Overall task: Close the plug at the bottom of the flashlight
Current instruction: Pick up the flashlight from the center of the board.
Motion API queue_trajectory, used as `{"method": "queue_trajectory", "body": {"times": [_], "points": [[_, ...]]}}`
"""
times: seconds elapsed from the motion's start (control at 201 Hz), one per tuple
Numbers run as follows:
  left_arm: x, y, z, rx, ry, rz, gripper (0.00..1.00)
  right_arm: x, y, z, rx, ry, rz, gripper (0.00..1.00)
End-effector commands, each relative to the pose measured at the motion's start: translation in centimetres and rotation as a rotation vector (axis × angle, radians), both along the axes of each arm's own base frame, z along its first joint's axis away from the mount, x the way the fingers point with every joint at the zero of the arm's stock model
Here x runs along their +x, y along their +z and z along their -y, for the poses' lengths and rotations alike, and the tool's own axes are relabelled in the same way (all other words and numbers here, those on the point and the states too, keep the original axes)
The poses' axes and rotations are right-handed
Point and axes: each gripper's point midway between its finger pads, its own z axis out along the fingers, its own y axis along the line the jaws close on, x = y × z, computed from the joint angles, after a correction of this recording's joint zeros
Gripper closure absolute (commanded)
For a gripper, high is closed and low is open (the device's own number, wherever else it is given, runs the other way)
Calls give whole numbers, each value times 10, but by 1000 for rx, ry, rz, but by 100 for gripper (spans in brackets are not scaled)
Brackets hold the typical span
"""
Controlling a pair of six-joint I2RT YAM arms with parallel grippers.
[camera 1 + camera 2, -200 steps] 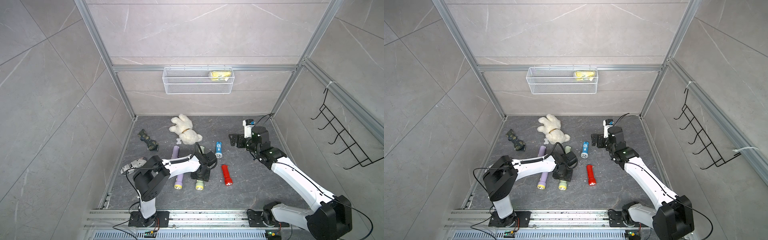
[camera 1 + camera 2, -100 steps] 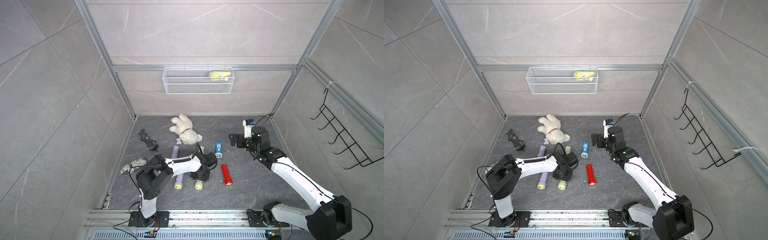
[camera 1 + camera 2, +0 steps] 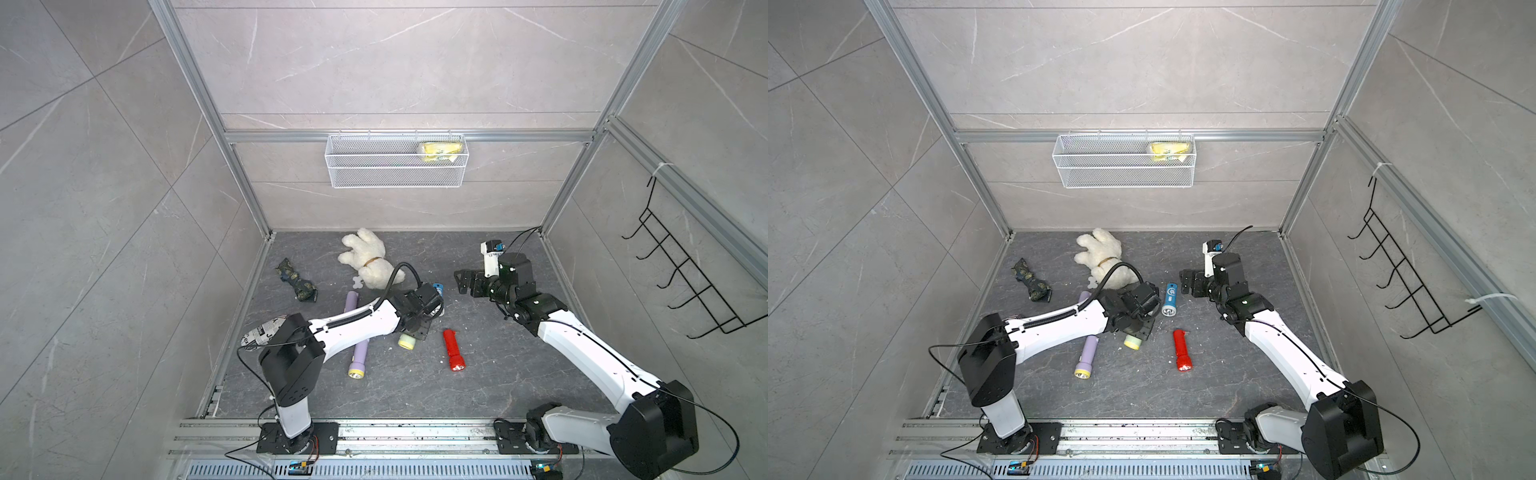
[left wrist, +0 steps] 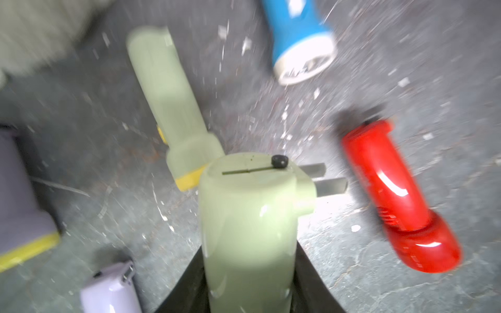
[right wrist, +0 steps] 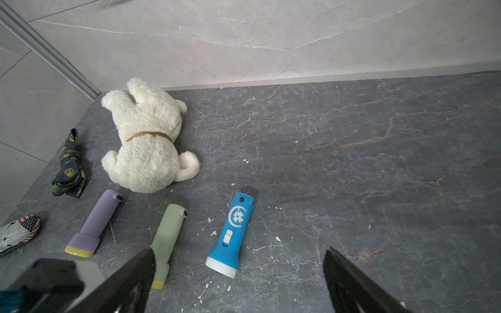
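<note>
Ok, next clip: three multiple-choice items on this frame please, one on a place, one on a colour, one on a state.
1. The plush dog lies: A in the wire basket; B on the floor at the back; C on the wall hooks.
2. The flashlight in the left gripper is: A pale green; B red; C blue.
3. Its plug prongs are: A folded away; B missing; C sticking out.
Key: 1 B, it lies on the dark floor, far from the arm bases; 2 A, the jaws are shut on a pale green body; 3 C, two metal blades jut from its end.
</note>
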Motion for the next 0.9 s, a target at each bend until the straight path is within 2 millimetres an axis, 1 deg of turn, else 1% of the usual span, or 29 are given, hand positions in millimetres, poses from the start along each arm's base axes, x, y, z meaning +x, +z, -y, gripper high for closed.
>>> {"method": "queue_trajectory", "body": {"times": [0.0,0.04,0.105,0.209,0.343,0.453,0.558,0.662,0.722,0.816,0.891], "points": [[27,67,13,-161,-97,282,100,-2,14,-9,14,65,25,0],[31,79,17,-225,-138,348,100,-4,17,-12,22,90,29,0],[32,93,20,-320,-210,435,100,-9,23,-23,44,158,36,0],[40,112,15,-429,-249,524,100,-16,32,-38,93,250,44,0],[44,127,8,-546,-299,579,100,-23,41,-52,135,342,48,1],[45,136,1,-639,-322,612,100,-37,52,-69,183,463,54,8],[39,147,-4,-721,-364,688,100,-51,66,-87,257,606,64,13],[38,147,-3,-727,-394,635,100,-53,78,-98,312,669,83,15],[35,151,-2,-752,-415,633,100,-54,83,-103,327,701,86,17],[23,157,-2,-802,-483,683,100,-55,93,-111,337,750,101,18],[8,162,0,-836,-581,747,100,-56,98,-119,328,779,112,20]]}}
